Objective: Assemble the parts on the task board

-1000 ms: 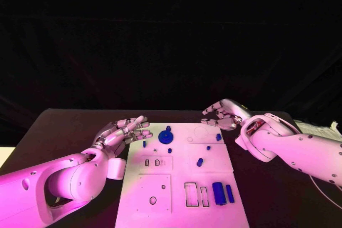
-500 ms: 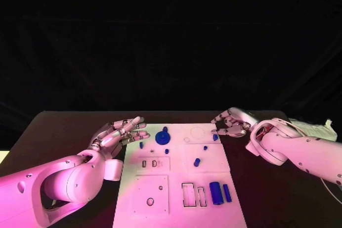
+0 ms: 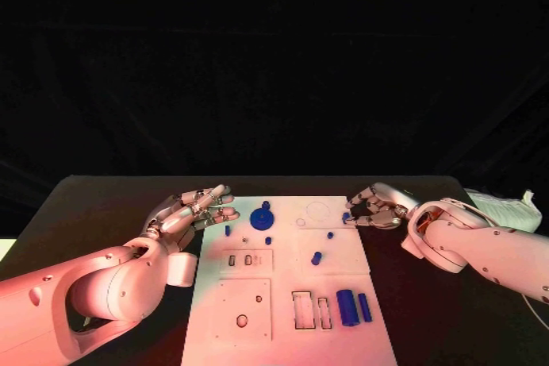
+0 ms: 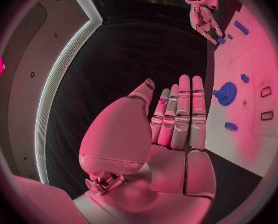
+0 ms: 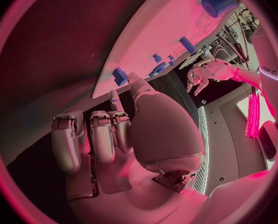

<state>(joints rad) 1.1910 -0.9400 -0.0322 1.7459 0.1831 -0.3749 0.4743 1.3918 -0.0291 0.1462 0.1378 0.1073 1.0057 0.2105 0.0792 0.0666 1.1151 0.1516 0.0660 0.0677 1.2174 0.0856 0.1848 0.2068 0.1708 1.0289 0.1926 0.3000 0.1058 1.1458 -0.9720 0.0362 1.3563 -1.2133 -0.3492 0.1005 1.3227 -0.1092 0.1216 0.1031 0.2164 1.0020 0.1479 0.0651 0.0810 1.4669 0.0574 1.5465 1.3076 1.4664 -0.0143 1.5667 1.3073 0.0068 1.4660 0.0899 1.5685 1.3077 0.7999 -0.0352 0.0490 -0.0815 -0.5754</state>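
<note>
Black table (image 3: 103, 203) — carries the white task board (image 3: 292, 318), the landmark for all entries below.

Left arm (image 3: 92, 290) — enters along the board's left side. Left hand (image 3: 192, 209) just off the board's far-left corner, fingers straight and spread, holding nothing.

Right arm (image 3: 492, 247) — comes in along the board's right side. Right hand (image 3: 378, 207) at the board's far-right corner, fingers curled in toward a small blue part (image 3: 346, 218) at that edge. Touching or gripping: cannot be told; the wrist picture shows the fingertip just beside it.

Parts on the board, largest first:
- two blue cylinders (image 3: 347, 307) lying side by side near the right edge, next to empty rectangular slots (image 3: 305, 310);
- blue gear (image 3: 262, 218) toward the far-left corner;
- small blue pieces (image 3: 317, 260) scattered about the middle.

Progress, as a judgement — early. Several outlined slots appear unfilled and most parts look loose. The corner part seems the piece in hand; nearly all seating remains.
</note>
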